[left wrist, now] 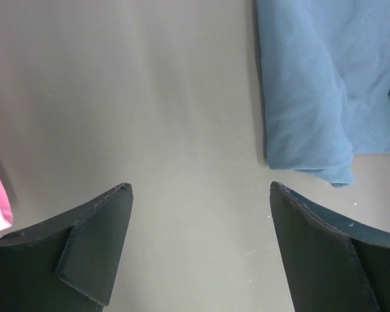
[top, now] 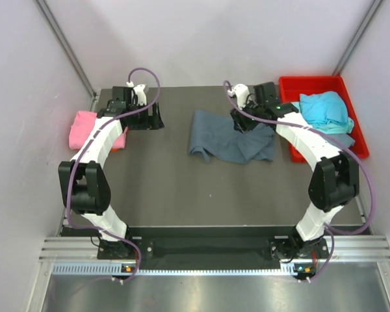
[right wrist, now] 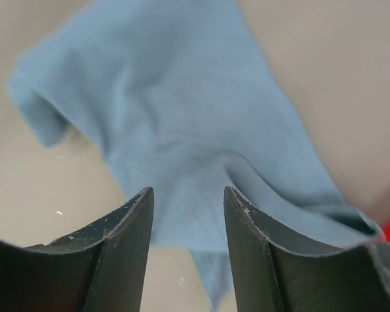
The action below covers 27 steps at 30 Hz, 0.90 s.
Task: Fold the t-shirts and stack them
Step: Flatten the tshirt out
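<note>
At table centre, toward the far edge: item 1, slate blue-grey soft cloth t-shirt (top: pixel 231 138). It is crumpled and unfolded, lying flat on the dark matt tabletop (top: pixel 169 188), with its R end under the right arm's wrist.

Item 2: pink cloth t-shirt (top: pixel 91 129), a compact bundle at the table's far-L edge, partly hidden by the left arm. Well apart from item 1.

Item 3: turquoise cloth t-shirt (top: pixel 322 107), bunched, in the red plastic bin (top: pixel 309 82) at the far-R corner. A strip of blue-grey cloth (top: pixel 350 139) shows beneath it at the bin's near end; can't tell what garment.

Left gripper (left wrist: pixel 200 188): between pink bundle and slate shirt, over bare tabletop. Jaws spread wide, with nothing between the black fingers (left wrist: pixel 97 247). In the wrist view the slate shirt's edge is upper R, clear of the R finger, and a sliver of pink shows at the L edge.

Right gripper (right wrist: pixel 186 192): above the slate shirt's R portion, close to the bin. Jaws parted about halfway — the gap is clear, with cloth seen through it below the tips and not pinched. Its fingers (right wrist: pixel 117 250) are dark, with scuffed edges. The tips don't touch the fabric. A raised fold of cloth runs just past the R fingertip, and a red corner of the bin shows at the wrist view's lower R.
</note>
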Available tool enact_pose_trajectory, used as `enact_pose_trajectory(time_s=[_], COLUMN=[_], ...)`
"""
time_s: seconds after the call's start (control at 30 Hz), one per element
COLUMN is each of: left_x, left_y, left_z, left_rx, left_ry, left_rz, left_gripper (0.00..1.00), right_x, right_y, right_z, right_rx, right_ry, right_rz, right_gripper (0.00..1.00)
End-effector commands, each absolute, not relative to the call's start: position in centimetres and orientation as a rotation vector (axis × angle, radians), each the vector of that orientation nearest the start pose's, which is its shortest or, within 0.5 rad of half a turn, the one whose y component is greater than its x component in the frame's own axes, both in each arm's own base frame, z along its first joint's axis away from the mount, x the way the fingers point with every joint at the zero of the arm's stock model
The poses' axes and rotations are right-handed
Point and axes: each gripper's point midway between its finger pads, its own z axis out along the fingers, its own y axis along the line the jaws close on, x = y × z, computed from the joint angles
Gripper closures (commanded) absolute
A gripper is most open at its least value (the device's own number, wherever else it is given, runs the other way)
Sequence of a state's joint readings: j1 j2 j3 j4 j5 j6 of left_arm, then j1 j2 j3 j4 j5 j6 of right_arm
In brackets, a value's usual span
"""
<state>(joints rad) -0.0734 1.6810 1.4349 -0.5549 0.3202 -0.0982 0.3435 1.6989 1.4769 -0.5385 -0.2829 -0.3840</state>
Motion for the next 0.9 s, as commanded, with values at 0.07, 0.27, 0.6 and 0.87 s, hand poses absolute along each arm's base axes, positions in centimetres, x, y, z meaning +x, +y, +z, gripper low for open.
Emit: enact_pose_trajectory(time_s=[0.07,0.27,0.6,0.87], left_x=[43.1,42.5,42.7,43.8], left_y=[-9.7,-10.0,-9.9,-10.3], left_z=[19.1,19.3,18.8,19.0], left_rx=[0.169,0.181,0.178,0.171], left_ry=[2.313,2.315,2.318,2.311], left_rz=[-0.488,-0.512,-0.505,-0.529], left_gripper=[0.09,0.10,0.10,0.11], right_x=[43.4,46.6,47.6,45.8], right_y=[21.5,20.0,17.7,16.2], right_z=[15.4,11.8,11.1,9.9], right_rx=[-0.998,-0.923,-0.921,-0.941], right_ry=[2.137,2.254,2.305,2.372], right_rz=[0.432,0.317,0.135,0.095], right_gripper=[0.53,0.53,0.53,0.54])
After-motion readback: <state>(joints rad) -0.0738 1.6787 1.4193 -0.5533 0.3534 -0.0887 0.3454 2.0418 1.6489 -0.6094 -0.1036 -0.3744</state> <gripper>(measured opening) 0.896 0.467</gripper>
